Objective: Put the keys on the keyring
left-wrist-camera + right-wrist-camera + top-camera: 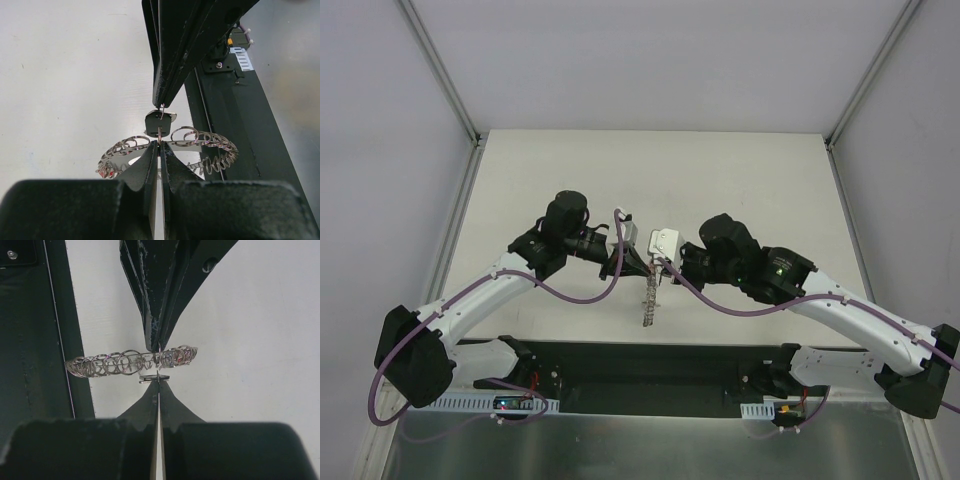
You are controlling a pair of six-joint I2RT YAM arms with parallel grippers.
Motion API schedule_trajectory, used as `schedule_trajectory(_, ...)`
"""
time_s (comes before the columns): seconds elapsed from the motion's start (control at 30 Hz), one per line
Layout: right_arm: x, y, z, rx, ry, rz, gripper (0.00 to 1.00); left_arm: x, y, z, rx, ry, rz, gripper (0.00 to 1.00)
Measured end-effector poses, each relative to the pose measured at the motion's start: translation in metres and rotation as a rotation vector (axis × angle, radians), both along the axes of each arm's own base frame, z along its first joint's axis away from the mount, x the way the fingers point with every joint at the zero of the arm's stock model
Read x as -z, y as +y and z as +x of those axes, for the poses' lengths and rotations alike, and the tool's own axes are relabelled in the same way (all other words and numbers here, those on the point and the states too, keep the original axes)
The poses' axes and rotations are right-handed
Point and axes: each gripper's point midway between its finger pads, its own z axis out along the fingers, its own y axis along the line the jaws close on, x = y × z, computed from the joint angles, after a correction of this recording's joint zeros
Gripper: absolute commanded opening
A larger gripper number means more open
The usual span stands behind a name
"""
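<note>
The grey keyring [210,150], with wiry silver loops around its rim and a red tag [103,173], hangs above the table between the two grippers. My left gripper [159,145] is shut on its rim at a loop. One small black key [159,123] sits just beyond it. My right gripper [158,382] is shut on the key's thin wire ring, and the key [154,378] shows edge-on at its tips. The keyring [120,362] is edge-on there. In the top view the keyring [649,297] hangs below the left gripper [636,268] and the right gripper [666,268]. A second key is out of view.
A black strip [650,365] runs along the near table edge under the arms. Metal frame posts [470,130] stand at the back corners. The white tabletop [650,180] lies behind the grippers.
</note>
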Motion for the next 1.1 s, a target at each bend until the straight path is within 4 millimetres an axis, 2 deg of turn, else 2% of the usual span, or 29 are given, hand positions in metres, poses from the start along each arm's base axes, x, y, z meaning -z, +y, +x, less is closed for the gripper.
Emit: schedule_trajectory(1.1,0.0037,0.0036,-0.0006,0.006,0.034,0.004,0.01,0.0001,-0.0013,-0.0009,0.01,-0.02,-0.004,0.0)
